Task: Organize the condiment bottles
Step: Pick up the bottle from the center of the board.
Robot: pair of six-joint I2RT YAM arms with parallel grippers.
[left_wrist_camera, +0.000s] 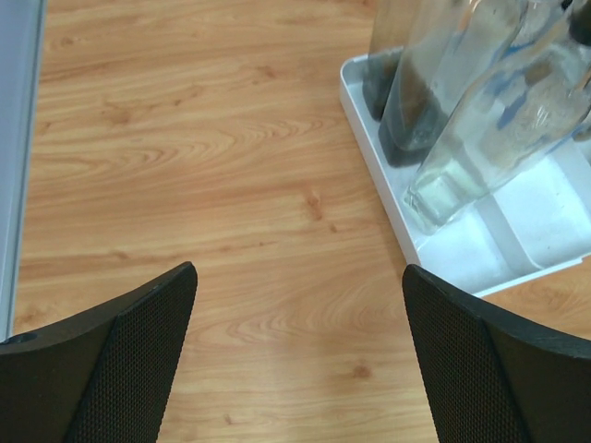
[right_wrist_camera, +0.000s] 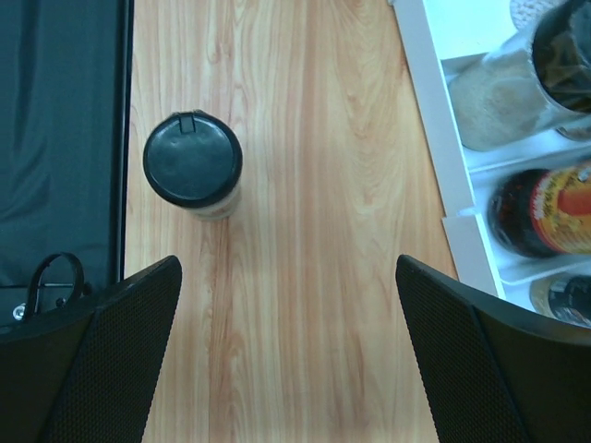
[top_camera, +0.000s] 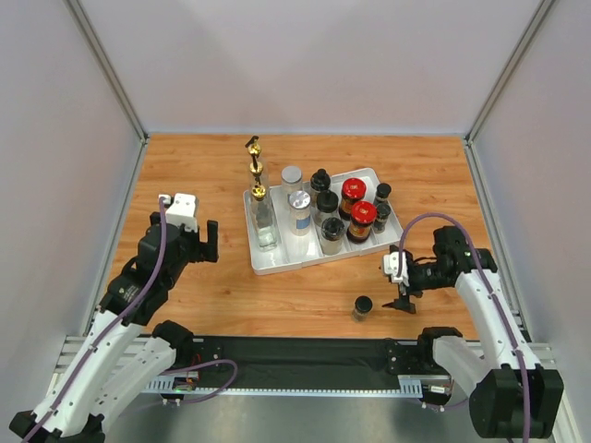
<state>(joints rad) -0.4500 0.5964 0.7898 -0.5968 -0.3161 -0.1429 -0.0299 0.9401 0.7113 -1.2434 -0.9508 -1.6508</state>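
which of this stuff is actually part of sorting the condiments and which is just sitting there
Part of the job:
gold-spouted bottles
silver-lidded jars
red-lidded jars
black-capped jars in the tray
lone black-capped jar standing out on the table

Just there:
white divided tray, which holds the rest
wooden table

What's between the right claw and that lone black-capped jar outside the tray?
Nothing, just bare wood tabletop between the right claw and the jar; the top view shows it.

On the surface (top_camera: 194, 175) sits a tray (top_camera: 277, 267): bottles (top_camera: 264, 221) in its left compartment, jars (top_camera: 355, 209) to their right; a lone jar (top_camera: 362, 306) stands before the tray.
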